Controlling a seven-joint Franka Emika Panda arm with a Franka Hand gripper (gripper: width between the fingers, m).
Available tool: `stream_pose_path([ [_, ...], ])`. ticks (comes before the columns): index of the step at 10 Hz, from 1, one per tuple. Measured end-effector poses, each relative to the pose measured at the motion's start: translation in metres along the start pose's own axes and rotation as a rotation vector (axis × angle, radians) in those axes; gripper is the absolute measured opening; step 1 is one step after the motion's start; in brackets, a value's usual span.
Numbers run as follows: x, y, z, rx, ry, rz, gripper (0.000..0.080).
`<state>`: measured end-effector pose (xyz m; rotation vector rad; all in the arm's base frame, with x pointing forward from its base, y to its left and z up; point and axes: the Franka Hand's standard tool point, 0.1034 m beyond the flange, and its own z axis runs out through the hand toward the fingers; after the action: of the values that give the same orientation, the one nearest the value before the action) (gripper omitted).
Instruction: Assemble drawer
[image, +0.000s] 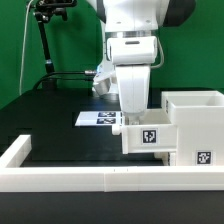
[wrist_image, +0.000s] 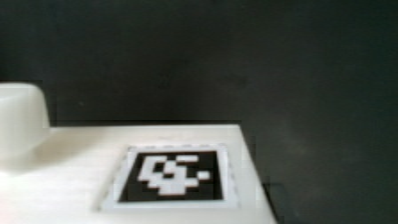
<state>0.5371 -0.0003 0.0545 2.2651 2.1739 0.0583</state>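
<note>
A small white drawer tray (image: 147, 136) with a black-and-white tag sits against the side of the tall boxy shell (image: 196, 112) at the exterior view's right. My gripper (image: 133, 122) comes straight down onto the tray's edge, and the tray hides its fingertips. It appears shut on the tray wall. In the wrist view a white tray face (wrist_image: 71, 160) with a tag (wrist_image: 173, 175) fills the near part, with a rounded white knob (wrist_image: 18, 115) beside it. No fingers show there. A second tray is not in view.
A long low white rail (image: 70, 168) runs across the front of the black table. The marker board (image: 97, 118) lies flat behind the gripper. A black camera stand (image: 45, 40) rises at the back on the exterior view's left.
</note>
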Motion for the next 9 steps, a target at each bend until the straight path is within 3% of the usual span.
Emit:
stream_pose_path([
  [9,0.0046,0.0012,0.0,-0.008,-0.032,-0.056,0.0044],
])
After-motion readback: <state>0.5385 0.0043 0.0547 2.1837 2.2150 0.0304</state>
